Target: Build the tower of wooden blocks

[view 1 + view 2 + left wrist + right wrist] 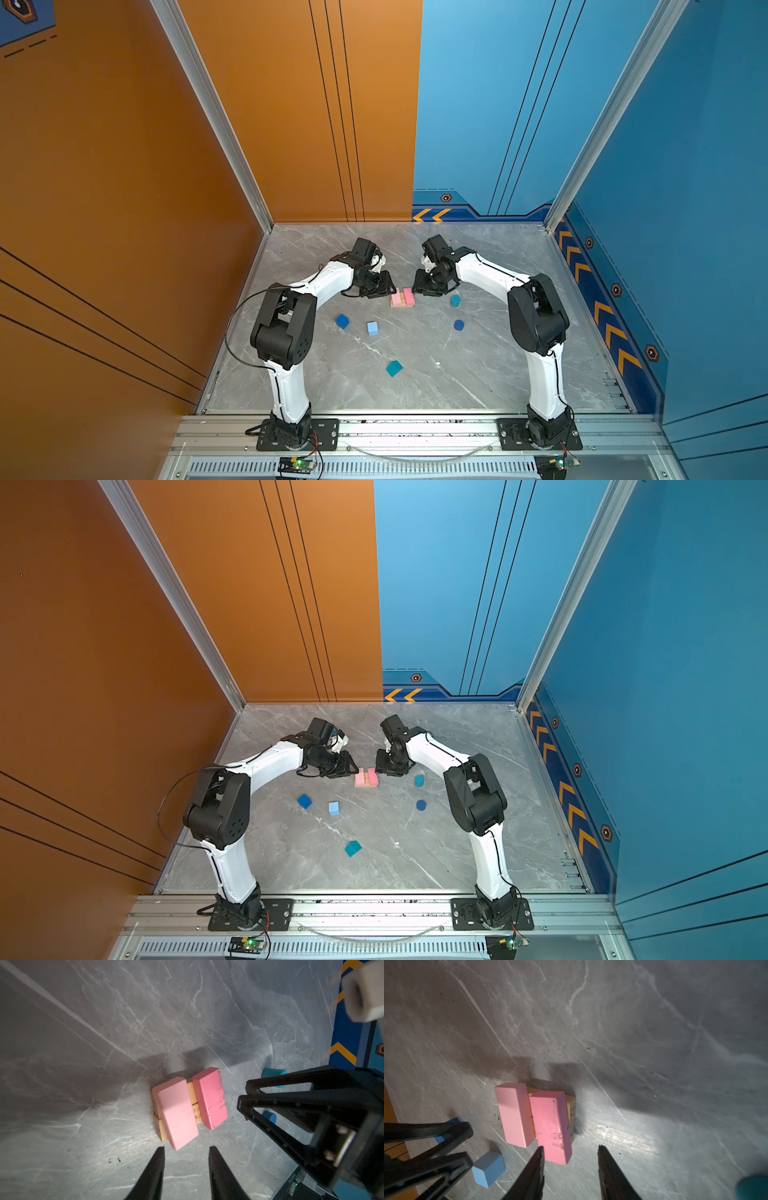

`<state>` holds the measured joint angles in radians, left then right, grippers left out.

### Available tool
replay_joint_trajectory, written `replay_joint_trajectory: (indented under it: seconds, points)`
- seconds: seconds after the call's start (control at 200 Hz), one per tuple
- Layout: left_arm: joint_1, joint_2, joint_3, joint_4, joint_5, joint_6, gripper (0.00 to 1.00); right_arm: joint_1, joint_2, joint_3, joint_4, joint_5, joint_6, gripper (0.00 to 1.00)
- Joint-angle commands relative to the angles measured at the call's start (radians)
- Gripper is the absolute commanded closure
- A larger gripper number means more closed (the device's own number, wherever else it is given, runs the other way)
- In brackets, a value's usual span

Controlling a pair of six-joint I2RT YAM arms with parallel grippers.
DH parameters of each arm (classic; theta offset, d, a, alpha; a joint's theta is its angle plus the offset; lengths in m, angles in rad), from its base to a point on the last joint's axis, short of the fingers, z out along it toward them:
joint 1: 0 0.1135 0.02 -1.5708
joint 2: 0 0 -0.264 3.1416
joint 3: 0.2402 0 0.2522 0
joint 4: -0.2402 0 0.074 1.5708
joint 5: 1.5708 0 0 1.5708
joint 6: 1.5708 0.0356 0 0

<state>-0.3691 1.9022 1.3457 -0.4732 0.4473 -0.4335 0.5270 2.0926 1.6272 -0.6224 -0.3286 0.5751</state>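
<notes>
left gripper (187, 1147) stands part open and empty, the light pink bar (176, 1113) just ahead of its tips. beside it lies the dark pink bar (211, 1098), both across two tan bars (192, 1093). right gripper (570, 1146), part open, grips nothing; the dark pink bar's end reaches between its fingers.
</notes>
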Motion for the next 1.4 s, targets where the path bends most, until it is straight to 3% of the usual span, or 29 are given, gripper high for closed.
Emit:
replay_joint_trajectory:
  seconds: [0.0, 1.392]
  points:
    - [-0.008, 0.022, 0.031, -0.05, -0.02, 0.021, 0.62, -0.002, -0.025, -0.009, 0.045, -0.037, 0.023, 0.57]
    - [-0.015, 0.118, 0.093, -0.061, -0.021, 0.027, 0.69, 0.019, 0.052, -0.012, 0.055, -0.067, 0.061, 0.64]
